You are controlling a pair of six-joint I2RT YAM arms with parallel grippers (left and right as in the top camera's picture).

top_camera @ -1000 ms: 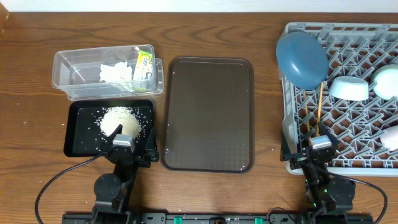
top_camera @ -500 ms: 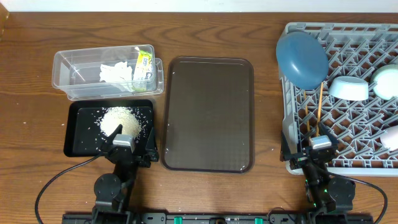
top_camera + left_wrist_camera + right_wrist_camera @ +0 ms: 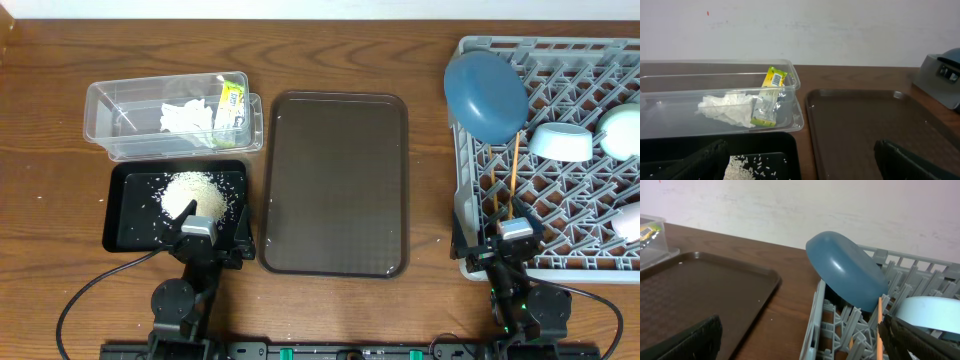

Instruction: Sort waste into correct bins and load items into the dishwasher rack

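Parked at the near edge, left gripper [image 3: 800, 167] and right gripper [image 3: 801, 342] both spread wide, empty. Risks scattering the rice [image 3: 193, 192] heaped in the black tray [image 3: 125, 232] toward the near-left corner, just ahead of that gripper, on any careless forward swing.

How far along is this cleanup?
Looks done: wrapper and tissue lie in the clear tub, rice in the black tray; blue bowl, pale bowl, mint bowl, cup and chopsticks sit in the rack. Nothing in hand: left tool and right tool are open. Nothing obvious seems left.
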